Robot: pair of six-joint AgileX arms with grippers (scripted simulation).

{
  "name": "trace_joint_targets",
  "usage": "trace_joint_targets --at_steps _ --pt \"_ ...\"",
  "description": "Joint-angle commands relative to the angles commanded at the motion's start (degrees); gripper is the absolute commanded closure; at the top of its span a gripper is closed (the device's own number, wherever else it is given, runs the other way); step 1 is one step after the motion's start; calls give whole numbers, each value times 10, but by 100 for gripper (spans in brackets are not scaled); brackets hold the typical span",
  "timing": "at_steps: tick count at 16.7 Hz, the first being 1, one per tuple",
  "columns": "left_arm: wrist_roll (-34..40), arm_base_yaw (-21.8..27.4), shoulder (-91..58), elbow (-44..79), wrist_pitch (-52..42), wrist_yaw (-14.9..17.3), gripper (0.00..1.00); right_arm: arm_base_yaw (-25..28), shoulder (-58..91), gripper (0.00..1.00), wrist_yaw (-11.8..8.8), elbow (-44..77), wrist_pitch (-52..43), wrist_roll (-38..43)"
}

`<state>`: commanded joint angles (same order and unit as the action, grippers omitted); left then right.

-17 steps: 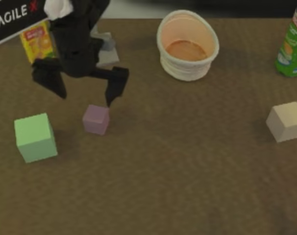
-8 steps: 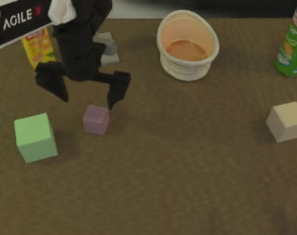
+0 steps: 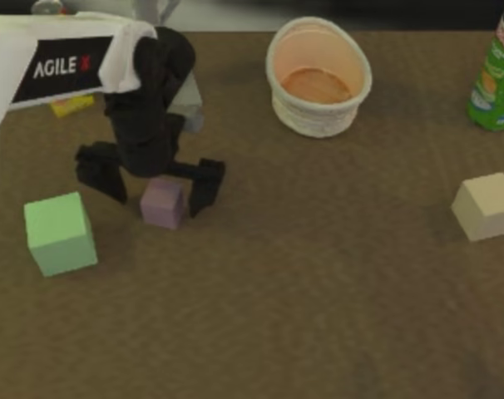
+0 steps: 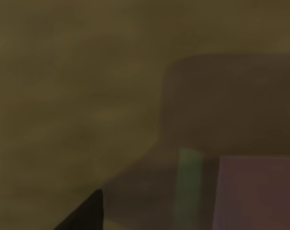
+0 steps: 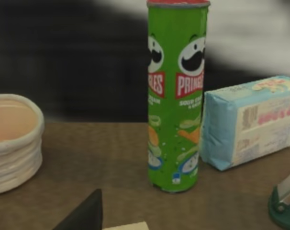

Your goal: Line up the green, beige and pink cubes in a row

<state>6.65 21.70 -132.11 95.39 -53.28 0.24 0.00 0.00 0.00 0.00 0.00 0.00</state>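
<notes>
Left gripper (image 3: 156,183): lowered over pink cube (image 3: 162,202) at table's left; fingers spread wide, one on either side of cube, nothing clamped. Green cube (image 3: 59,232): just left of pink cube, apart from it. Beige cube (image 3: 486,205): far right, well apart from both. White bowl (image 3: 318,75): upper centre. Green snack can (image 3: 495,79): upright, upper right corner. Right gripper (image 5: 85,213): outside top view; finger state cannot be told.
</notes>
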Motion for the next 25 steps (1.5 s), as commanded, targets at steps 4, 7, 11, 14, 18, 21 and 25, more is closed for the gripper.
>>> trace_joint_targets --at_steps 4,7,11,14,18,21,25 --pt "0 0 0 0 0 0 8 0 0 0 0 0 0 0" --pt "0 0 0 0 0 0 30 0 0 0 0 0 0 0" --pt "0 0 0 0 0 0 60 0 0 0 0 0 0 0" --pt "0 0 0 0 0 0 83 0 0 0 0 0 0 0" --pt "0 0 0 0 0 0 100 0 0 0 0 0 0 0" --pt "0 0 0 0 0 0 100 0 0 0 0 0 0 0" --pt "-2 -1 18 6 -6 -2 100 0 0 0 0 0 0 0"
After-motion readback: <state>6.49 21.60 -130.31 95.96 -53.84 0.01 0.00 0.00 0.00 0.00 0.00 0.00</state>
